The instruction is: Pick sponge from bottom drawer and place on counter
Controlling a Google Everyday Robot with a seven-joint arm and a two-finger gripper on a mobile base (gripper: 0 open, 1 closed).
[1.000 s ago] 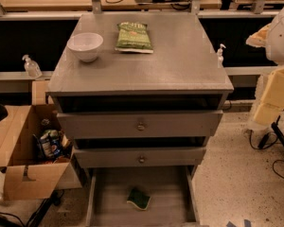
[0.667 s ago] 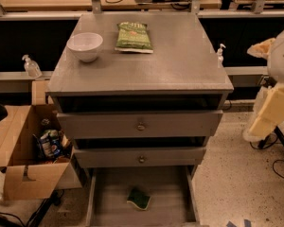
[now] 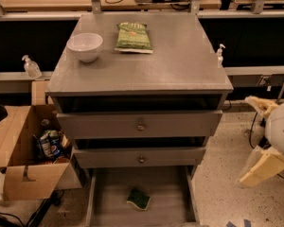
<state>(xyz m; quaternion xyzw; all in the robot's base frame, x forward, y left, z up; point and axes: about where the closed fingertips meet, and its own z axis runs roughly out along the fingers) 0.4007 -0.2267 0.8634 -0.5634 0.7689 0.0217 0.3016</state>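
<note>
The sponge, dark green with a yellow layer, lies flat on the plank floor of the open bottom drawer, near the middle. The counter is the grey top of the cabinet above. My gripper, white and cream, hangs at the right edge of the view, beside the cabinet at the height of the middle drawers. It is well to the right of the sponge and higher, and it touches nothing.
A white bowl sits at the counter's back left and a light green snack bag at the back near the middle. Two drawer fronts with knobs overhang the bottom drawer. An open cardboard box stands left of the cabinet. A small pump bottle stands at the counter's right edge.
My arm at the right edge has moved down, from level with the counter to level with the drawers. The sponge, the bowl and the bag have not moved.
</note>
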